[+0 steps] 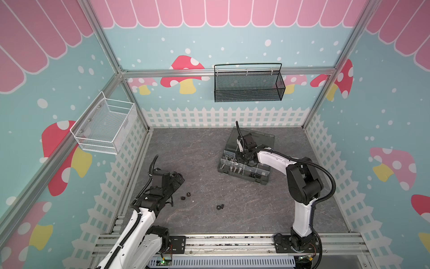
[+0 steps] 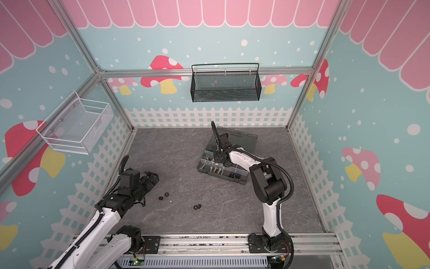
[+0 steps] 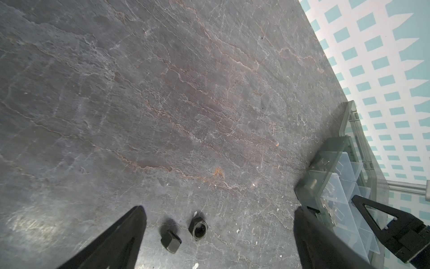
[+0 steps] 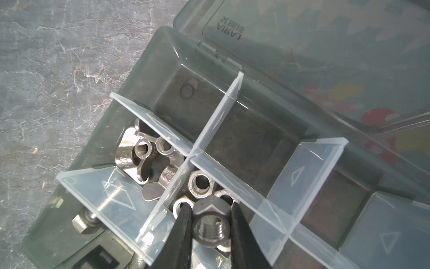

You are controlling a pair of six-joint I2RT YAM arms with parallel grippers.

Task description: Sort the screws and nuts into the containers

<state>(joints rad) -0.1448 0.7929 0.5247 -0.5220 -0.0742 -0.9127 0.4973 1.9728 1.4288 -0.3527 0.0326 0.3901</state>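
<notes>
Several black nuts [image 1: 188,193], slate tabletop [image 1: 232,216], mushroom walls [image 1: 232,46]

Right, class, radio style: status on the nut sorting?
Right gripper shut on silver nut, over the silver-nut compartment. Left gripper open above two loose black nuts. Nothing blocking.

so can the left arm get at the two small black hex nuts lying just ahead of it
Probably yes. The left pincer stands wide open, and the two small black hex nuts lie loose on the grey stone-look table in the gap between its fingers in the left wrist view. Nothing covers them.
</notes>
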